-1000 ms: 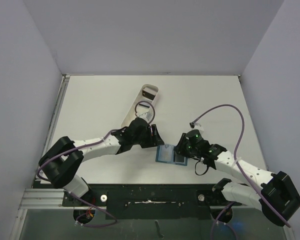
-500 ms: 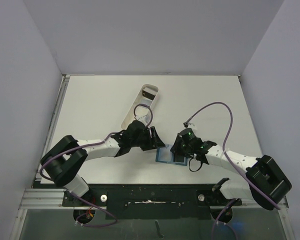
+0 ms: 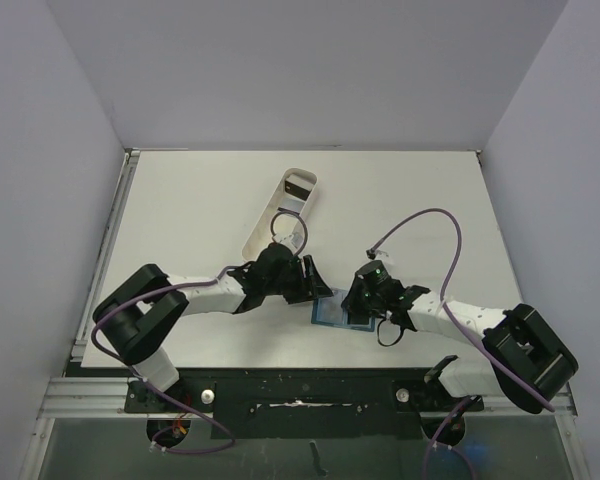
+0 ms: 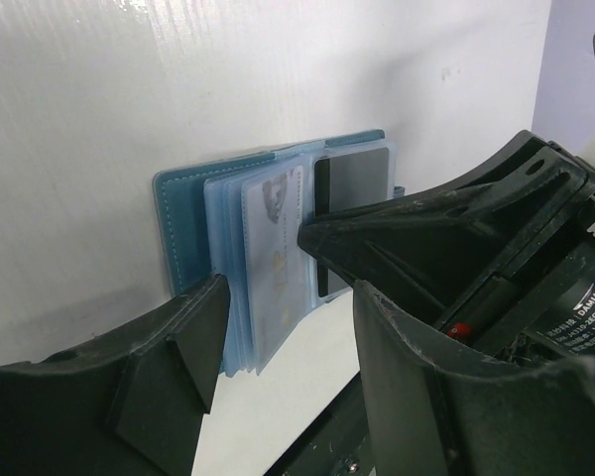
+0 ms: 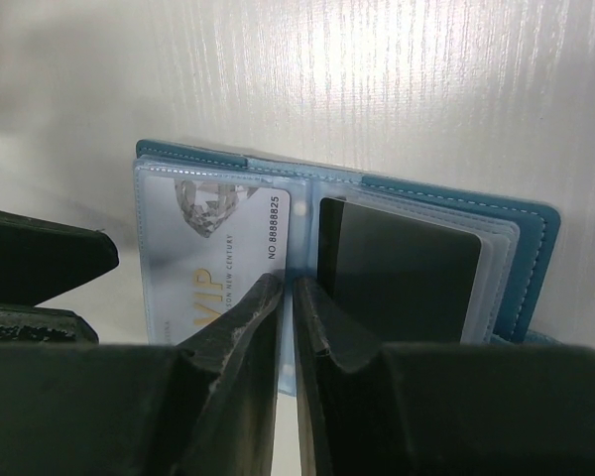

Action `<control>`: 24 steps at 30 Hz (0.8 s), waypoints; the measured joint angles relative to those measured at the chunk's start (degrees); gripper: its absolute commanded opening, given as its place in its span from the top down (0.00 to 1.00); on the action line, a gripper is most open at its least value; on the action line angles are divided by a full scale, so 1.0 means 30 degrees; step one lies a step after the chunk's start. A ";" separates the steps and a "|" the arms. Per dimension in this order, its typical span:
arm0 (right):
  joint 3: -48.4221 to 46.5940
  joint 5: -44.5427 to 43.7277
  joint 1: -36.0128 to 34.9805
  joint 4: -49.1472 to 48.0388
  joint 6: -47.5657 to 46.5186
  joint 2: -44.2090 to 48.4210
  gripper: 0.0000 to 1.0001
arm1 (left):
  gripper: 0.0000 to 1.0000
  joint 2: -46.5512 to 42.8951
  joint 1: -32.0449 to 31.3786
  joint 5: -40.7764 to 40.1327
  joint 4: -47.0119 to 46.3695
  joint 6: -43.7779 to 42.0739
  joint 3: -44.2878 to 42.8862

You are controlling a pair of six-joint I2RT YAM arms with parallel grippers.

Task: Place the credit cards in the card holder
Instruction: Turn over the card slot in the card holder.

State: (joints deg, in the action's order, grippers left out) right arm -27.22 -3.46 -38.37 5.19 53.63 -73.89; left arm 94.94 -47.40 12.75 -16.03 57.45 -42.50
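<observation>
The teal card holder (image 3: 336, 312) lies open on the table; it also shows in the right wrist view (image 5: 535, 238) and the left wrist view (image 4: 178, 218). A grey VIP card (image 5: 223, 233) sits in its left clear pocket and a black card (image 5: 402, 268) in its right one. My right gripper (image 5: 286, 288) is shut, its tips over the holder's middle fold with nothing visibly between them. My left gripper (image 4: 290, 297) is open and empty at the holder's far-left edge, just apart from its pockets. In the top view the left gripper (image 3: 318, 284) and the right gripper (image 3: 356, 303) flank the holder.
A long white oblong tray (image 3: 270, 225) lies behind the left gripper, with a small dark item (image 3: 300, 185) at its far end. The right arm's purple cable (image 3: 450, 225) loops over the table. White walls close in three sides.
The right arm has drawn a little left toward the holder, its elbow swinging inward. The left arm has barely moved. The holder stays open in place.
</observation>
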 measured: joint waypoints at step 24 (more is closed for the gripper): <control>0.0503 0.0000 0.0007 -0.0641 0.0270 0.0291 0.87 | 0.58 0.1472 -0.0007 0.0933 -0.1836 0.0933 0.0007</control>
State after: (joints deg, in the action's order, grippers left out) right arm -25.71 -3.46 -38.35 3.27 54.43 -73.01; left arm 99.35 -47.42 15.55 -21.54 60.25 -42.48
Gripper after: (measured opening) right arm 0.127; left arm 0.462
